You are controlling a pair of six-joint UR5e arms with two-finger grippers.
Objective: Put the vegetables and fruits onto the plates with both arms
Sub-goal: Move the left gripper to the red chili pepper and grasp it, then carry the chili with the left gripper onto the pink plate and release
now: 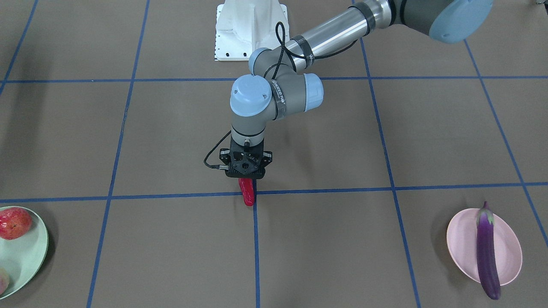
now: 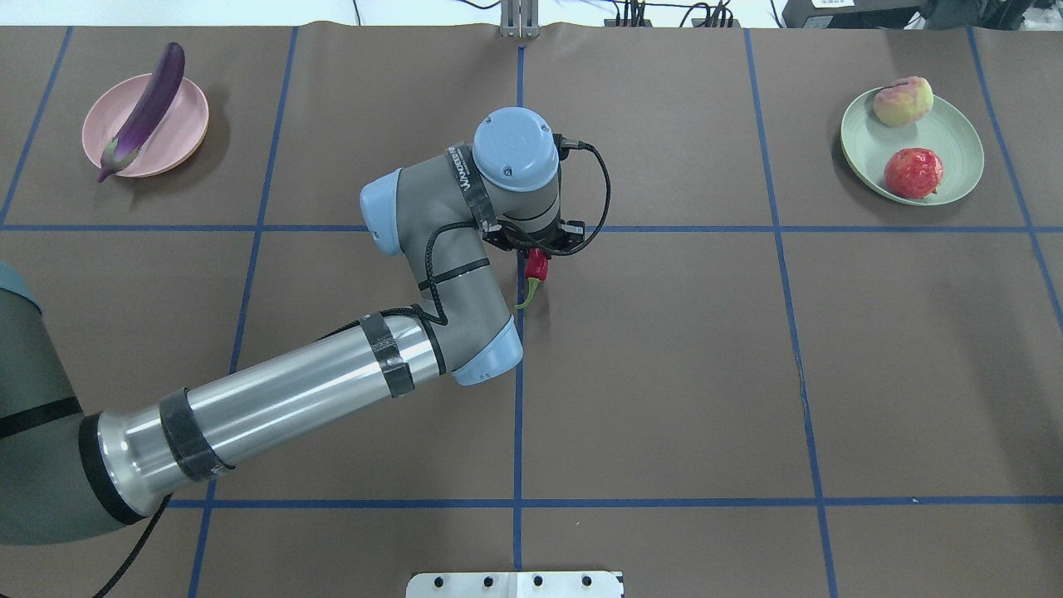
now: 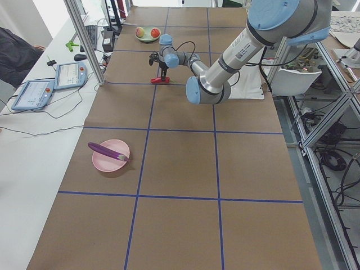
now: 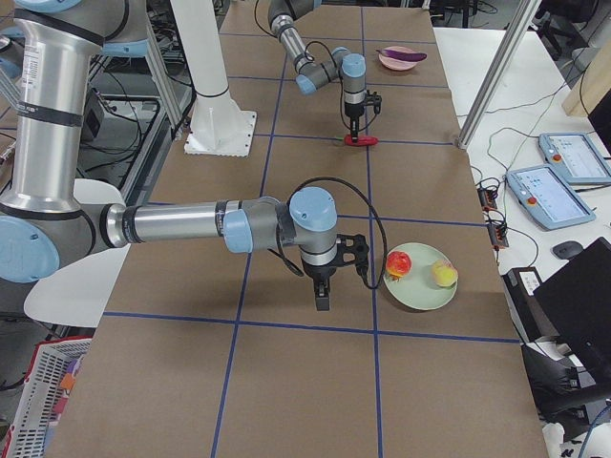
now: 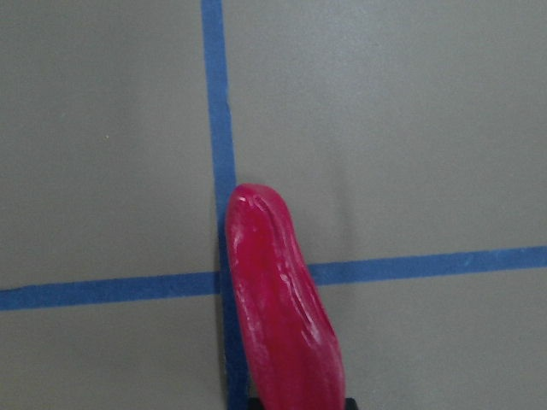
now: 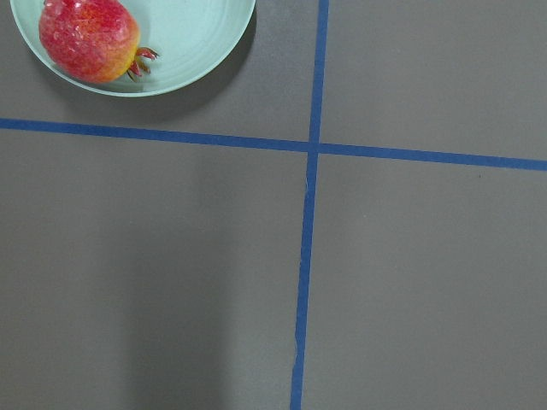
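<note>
My left gripper (image 1: 245,174) points down at the table's centre, its jaws closed around the stem end of the red chili pepper (image 1: 247,193). The pepper lies low over a crossing of blue tape lines and shows in the lower middle of the left wrist view (image 5: 282,307); its green stem shows from overhead (image 2: 528,292). The purple eggplant (image 2: 145,106) lies across the pink plate (image 2: 178,143). The mint green plate (image 2: 955,143) holds the red-orange fruit (image 2: 913,172) and the yellow-green peach (image 2: 903,101). My right gripper (image 4: 325,301) hangs beside the mint plate; I cannot tell whether it is open or shut.
The brown table cover carries a grid of blue tape lines (image 2: 519,415). The white pedestal base (image 1: 251,30) stands at the robot's edge. Tablets and cables (image 3: 56,79) lie on the side bench.
</note>
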